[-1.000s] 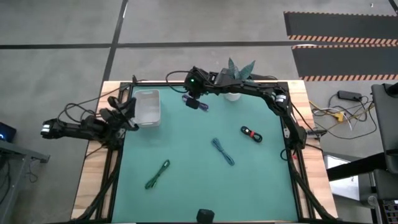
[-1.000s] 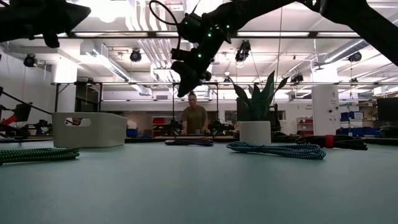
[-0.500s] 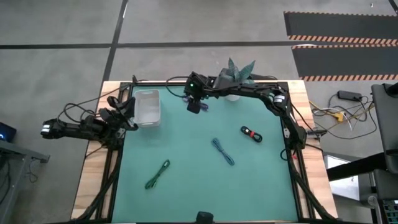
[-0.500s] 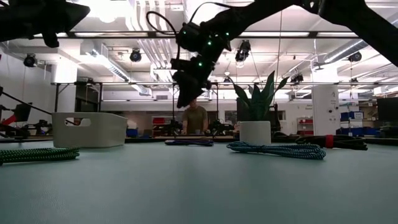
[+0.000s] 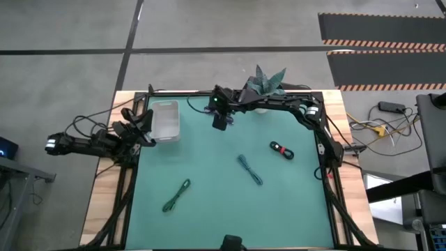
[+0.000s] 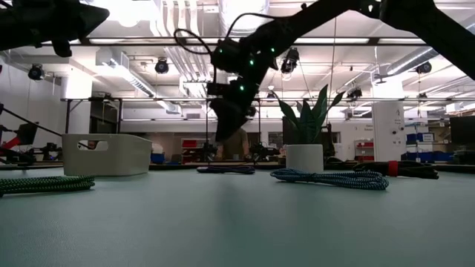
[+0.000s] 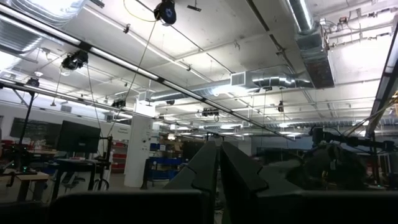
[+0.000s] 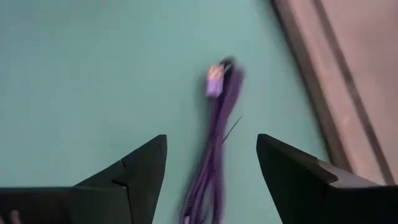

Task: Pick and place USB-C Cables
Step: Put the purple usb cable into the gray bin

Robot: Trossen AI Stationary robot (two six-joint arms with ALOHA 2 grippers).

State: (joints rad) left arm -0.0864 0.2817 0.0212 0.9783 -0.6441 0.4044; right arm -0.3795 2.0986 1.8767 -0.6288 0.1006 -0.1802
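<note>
Right wrist view, braided purple cable (image 8: 214,155), smooth teal mat (image 8: 93,74).

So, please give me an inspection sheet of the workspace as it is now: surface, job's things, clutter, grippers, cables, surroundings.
Surface: teal mat on a wooden table.
Job's things: purple cable on the mat under the right gripper; green cable, teal cable, black and red cable lie apart; white bin at the back left.
Clutter: potted plant.
Grippers: right gripper open above the purple cable; left gripper shut, above the table's left side.
Cables: robot wires by the left arm.
Surroundings: workshop hall.
</note>
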